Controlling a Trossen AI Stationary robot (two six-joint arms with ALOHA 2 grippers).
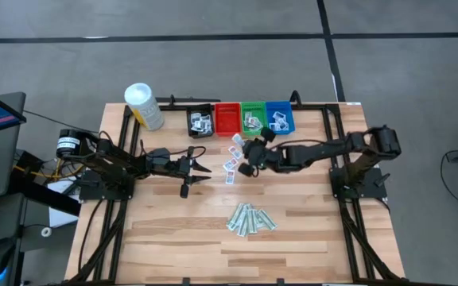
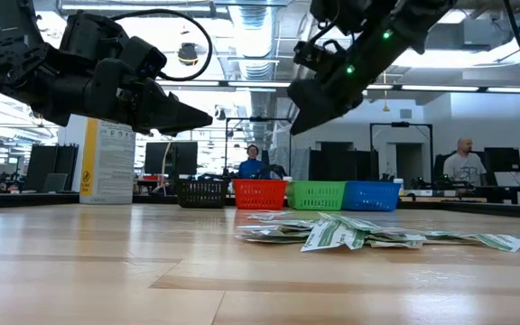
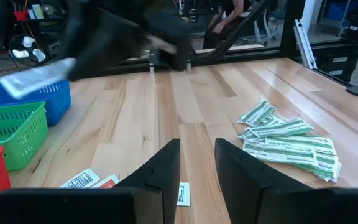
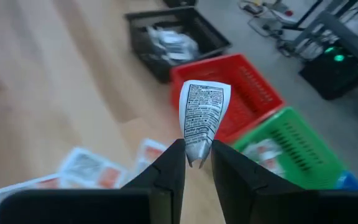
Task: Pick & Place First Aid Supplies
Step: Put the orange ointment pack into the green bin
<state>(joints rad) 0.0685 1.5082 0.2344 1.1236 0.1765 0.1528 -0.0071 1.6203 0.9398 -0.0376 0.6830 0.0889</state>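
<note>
Print on the held packet (image 4: 202,118) too fine to read; lettering on the canister (image 1: 144,106) label likewise illegible. Bin contents mostly hidden behind walls in the low view. Four bins along the table's (image 1: 308,238) far edge: black (image 1: 200,121), red (image 1: 227,119), green (image 1: 254,118), blue (image 1: 279,117). Pale-green strips (image 1: 251,219) heaped mid-table toward the near edge, overlapping, count unclear. Several white packets (image 1: 232,159) loose just in front of the red bin. Right gripper (image 4: 197,163) clenched on one white packet, raised above the table near the red bin. Left gripper (image 3: 197,163) released, empty, above the table's left half.
</note>
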